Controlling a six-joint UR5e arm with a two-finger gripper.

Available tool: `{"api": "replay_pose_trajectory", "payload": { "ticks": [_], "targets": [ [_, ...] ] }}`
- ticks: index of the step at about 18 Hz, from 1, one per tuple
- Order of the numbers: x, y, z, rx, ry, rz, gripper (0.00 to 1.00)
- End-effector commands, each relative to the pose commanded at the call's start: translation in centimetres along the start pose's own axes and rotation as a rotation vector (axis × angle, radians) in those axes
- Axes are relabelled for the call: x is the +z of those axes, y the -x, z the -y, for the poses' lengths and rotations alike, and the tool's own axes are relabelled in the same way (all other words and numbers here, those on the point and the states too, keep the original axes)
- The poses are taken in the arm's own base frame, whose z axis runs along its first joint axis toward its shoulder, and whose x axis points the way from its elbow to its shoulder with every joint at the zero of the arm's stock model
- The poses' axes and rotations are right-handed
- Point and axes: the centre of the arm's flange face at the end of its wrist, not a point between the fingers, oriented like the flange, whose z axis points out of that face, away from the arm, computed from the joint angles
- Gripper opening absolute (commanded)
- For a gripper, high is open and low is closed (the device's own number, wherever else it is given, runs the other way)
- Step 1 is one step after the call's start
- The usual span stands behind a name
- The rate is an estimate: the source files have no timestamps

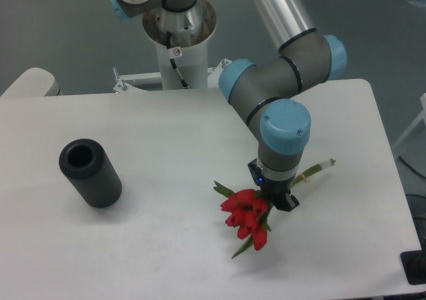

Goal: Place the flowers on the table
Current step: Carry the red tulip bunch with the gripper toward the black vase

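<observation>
Red blooms catch our eye first: the flowers appear over the right half of the table, a small bunch with green leaves spreading out around the heads. Their long green stems run up and to the right, passing under the arm's wrist and coming out on the far side, where we see a pale band tied around them and the cut ends pointing toward the table's right edge. We see the gripper directly above the bunch, just behind the blooms, pointing straight down from the blue-capped wrist. Its dark body hides the fingertips from us, so we cannot tell whether the fingers are closed on the stems or parted around them, nor whether the bunch rests on the white surface or is held above it. Well apart from all this, on the left half of the table, a black hollow cylinder stands upright with its open end facing up. The arm's base stands behind the table's far edge.
</observation>
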Motion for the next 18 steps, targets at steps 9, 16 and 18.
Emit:
{"api": "replay_pose_trajectory", "payload": {
  "ticks": [9, 16, 18],
  "targets": [
    [1.6, -7.2, 0.8, 0.118, 0.006, -0.078, 0.02],
    [2.4, -12.0, 0.3, 0.167, 0.006, -0.118, 0.05],
    [2.6, -13.0, 0.3, 0.198, 0.006, -0.128, 0.10]
  ]
}}
